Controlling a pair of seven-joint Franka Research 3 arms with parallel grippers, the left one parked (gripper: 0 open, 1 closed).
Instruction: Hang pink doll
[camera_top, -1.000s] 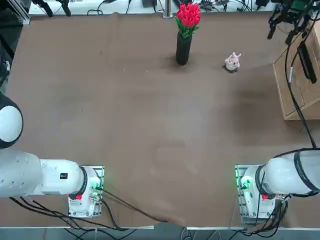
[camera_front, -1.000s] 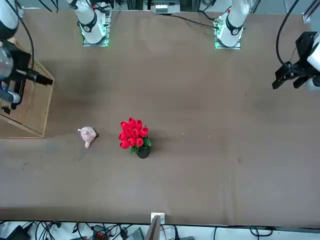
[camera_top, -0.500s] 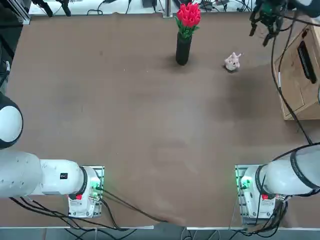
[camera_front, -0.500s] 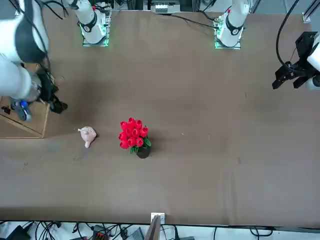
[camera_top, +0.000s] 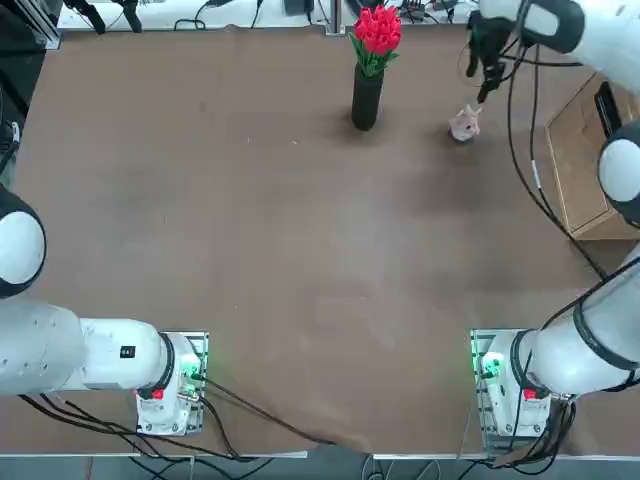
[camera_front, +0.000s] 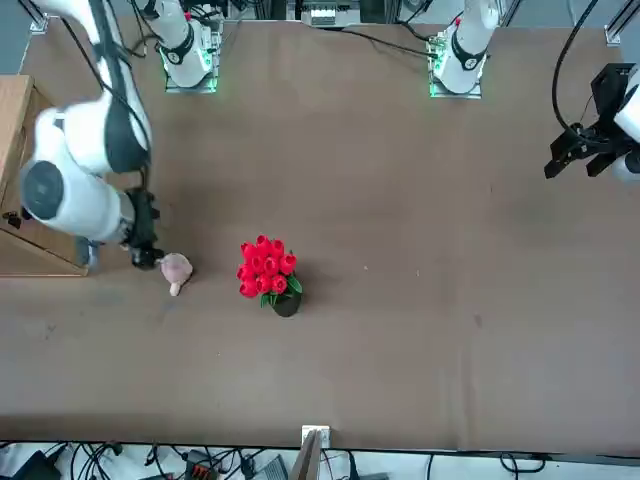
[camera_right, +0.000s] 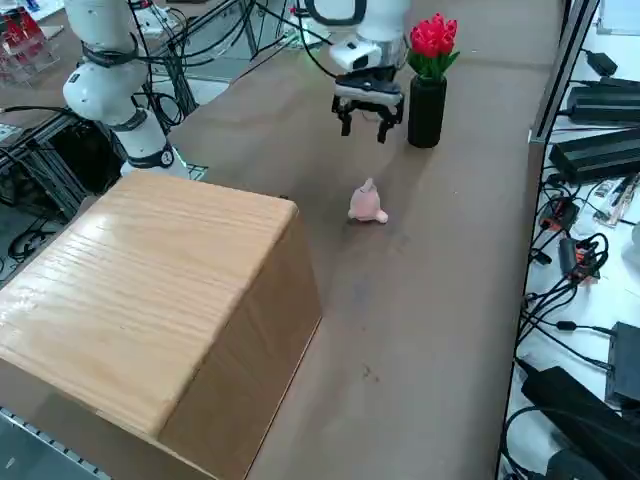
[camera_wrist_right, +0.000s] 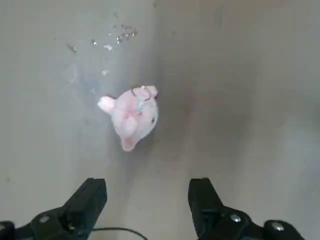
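Note:
The pink doll (camera_top: 464, 124) (camera_front: 176, 270) (camera_right: 366, 204) is a tiny pale pink plush lying on the brown table at the far right, apart from the vase. My right gripper (camera_top: 480, 82) (camera_front: 147, 258) (camera_right: 363, 128) hangs open in the air well above the doll and slightly off to one side, holding nothing. In the wrist view the doll (camera_wrist_right: 132, 115) lies on the table beyond the two spread fingers of the gripper (camera_wrist_right: 147, 187), with a small metal ring on its head.
A black vase (camera_top: 367, 97) (camera_right: 426, 110) with red tulips (camera_front: 266, 268) stands to the doll's left in the top view. A large wooden box (camera_top: 595, 150) (camera_right: 150, 300) occupies the table's right edge. Cables and power bricks (camera_right: 585, 150) lie beyond the far edge.
My right gripper has swung from over the wooden box toward the doll, and now hovers well above it. The doll and vase have not moved.

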